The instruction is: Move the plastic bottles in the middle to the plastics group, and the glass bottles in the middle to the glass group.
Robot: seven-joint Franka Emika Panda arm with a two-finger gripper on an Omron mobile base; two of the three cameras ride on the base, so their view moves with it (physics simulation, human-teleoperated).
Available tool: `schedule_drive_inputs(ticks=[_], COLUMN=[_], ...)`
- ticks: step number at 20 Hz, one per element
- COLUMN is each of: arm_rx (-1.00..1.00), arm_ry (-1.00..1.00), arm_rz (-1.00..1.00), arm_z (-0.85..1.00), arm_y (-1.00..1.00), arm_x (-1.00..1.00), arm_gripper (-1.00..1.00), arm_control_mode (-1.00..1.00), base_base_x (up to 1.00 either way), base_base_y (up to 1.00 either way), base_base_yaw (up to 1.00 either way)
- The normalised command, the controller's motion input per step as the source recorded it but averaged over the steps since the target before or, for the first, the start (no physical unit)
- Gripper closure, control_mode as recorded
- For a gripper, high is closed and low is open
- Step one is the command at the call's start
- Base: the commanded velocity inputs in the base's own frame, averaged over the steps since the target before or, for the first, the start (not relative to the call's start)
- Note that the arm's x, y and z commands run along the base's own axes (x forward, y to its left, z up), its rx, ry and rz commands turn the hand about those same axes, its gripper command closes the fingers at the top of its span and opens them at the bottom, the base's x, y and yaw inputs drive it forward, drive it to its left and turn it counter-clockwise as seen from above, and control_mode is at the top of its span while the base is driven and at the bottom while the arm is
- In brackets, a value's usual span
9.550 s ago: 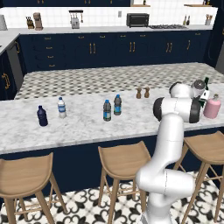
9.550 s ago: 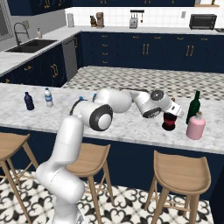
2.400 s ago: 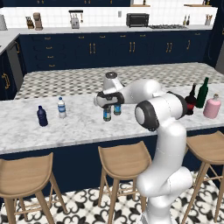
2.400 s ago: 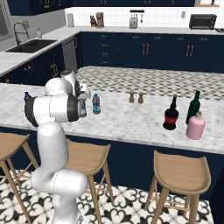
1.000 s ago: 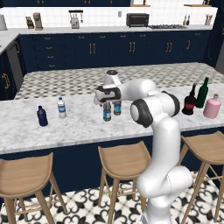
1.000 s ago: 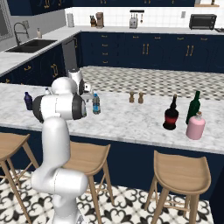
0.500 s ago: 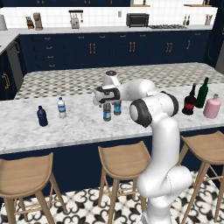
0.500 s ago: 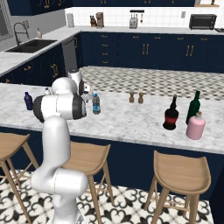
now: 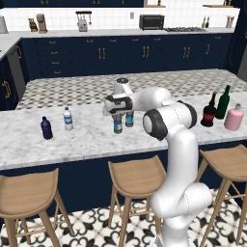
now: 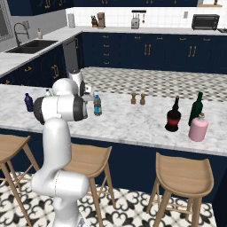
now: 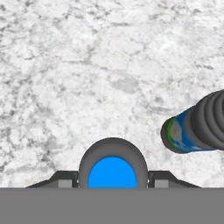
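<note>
Two plastic bottles stand mid-counter. My gripper [image 9: 117,114] hangs straight over the nearer plastic bottle [image 9: 117,126]. In the hand view that bottle's blue cap [image 11: 112,171] sits between my fingertips [image 11: 65,178], which press against its sides, so the gripper is shut on it. The other plastic bottle [image 9: 129,119] [image 10: 97,105] [image 11: 197,129] stands just beside it, apart. The plastics group, a navy bottle [image 9: 46,128] and a water bottle [image 9: 68,118], stands to the left. On the right, the dark glass bottle [image 9: 209,111] [image 10: 173,116] stands by the glass group's green bottle [image 9: 222,102] and pink bottle [image 9: 234,117].
The marble counter [image 9: 87,140] runs the full width, with bare room between the middle bottles and the left pair. Two small shakers [image 10: 133,98] stand toward the far side. Wooden stools [image 9: 137,176] line the counter's front edge.
The arm has swung from the glass bottles at the right end to the middle bottles, leaving the dark bottle there. Over the last second it has stayed still above the nearer plastic bottle.
</note>
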Motion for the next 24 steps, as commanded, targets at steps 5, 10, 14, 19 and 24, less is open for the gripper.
schedule_drive_inputs(ticks=[5,10,14,19,24], arm_rx=[0.0,0.0,0.0,0.0,0.01], arm_ry=[-0.01,-0.04,-0.02,0.0,0.0], arm_rz=[0.03,0.1,0.17,0.2,0.22], arm_z=[0.35,0.18,0.0,0.01,0.07], arm_y=[0.41,0.73,0.83,0.64,0.43], arm_x=[-0.03,-0.22,-0.28,-0.27,-0.18], arm_gripper=[1.0,1.0,1.0,1.0,1.0], arm_control_mode=[-1.0,-1.0,-1.0,-1.0,-1.0], base_base_x=[0.0,0.0,0.0,0.0,0.0], base_base_y=[0.0,0.0,0.0,0.0,0.0], base_base_yaw=[0.0,0.0,0.0,0.0,0.0])
